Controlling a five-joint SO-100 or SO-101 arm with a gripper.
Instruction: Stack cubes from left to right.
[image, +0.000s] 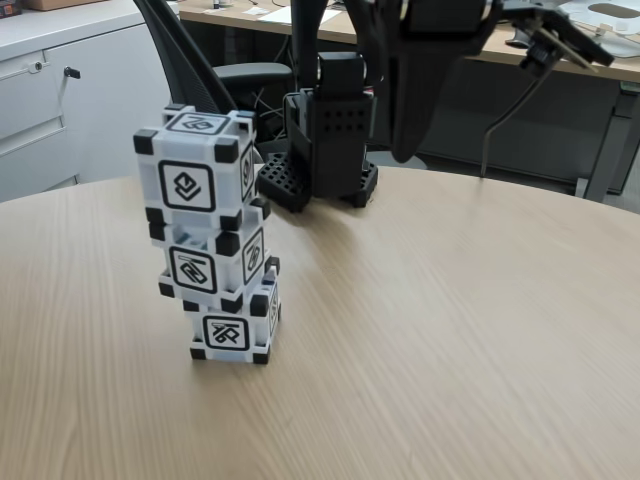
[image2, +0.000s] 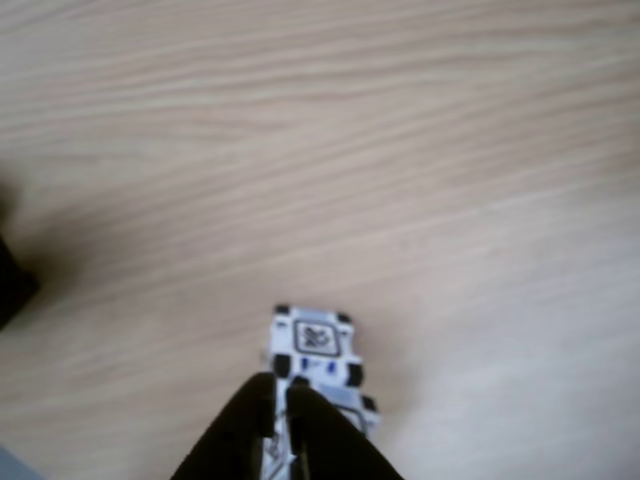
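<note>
Cubes (image: 208, 235) stand stacked three high (each slightly offset) on the left of a round wooden table (image: 450, 330), with wide bare wood to their right. Gripper (image2: 284, 400) above, fingers nearly together, holding nothing.

A round, light wood-grain table (image: 450, 330) filled the foreground of the fixed view, while behind it stood a black office chair (image: 215, 75), a white drawer cabinet (image: 55, 100) at the left, and a long wooden desk (image: 480, 45) strewn with papers under even indoor light.
</note>
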